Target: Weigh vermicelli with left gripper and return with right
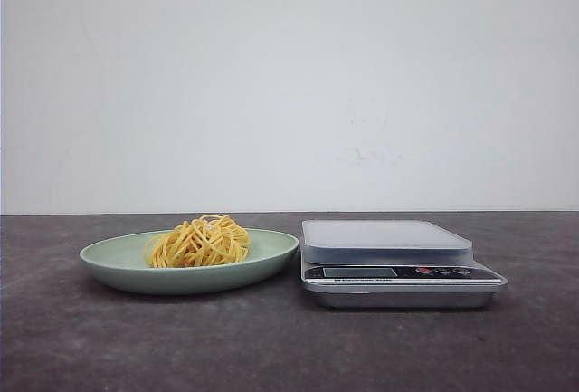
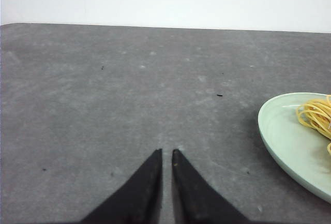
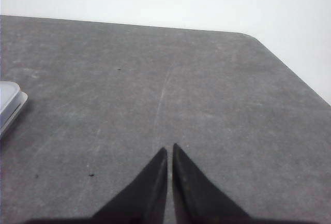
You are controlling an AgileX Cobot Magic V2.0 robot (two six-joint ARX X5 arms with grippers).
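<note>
Pale green plate point(image 1: 109, 256) on dark grey table point(image 1: 271, 347), silver digital scale point(image 1: 398, 261) just beside it, white wall point(image 1: 289, 75) behind

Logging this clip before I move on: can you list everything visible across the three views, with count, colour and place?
vermicelli: one nest, yellow, on the plate
plate: one, pale green, on the table to the left of the scale
scale: one, silver with a dark button panel, platform bare, to the right of the plate
table: one, dark grey
wall: white, behind the table
left gripper: one, black, shut, above bare table beside the plate
right gripper: one, black, shut, above bare table beside the scale
</note>
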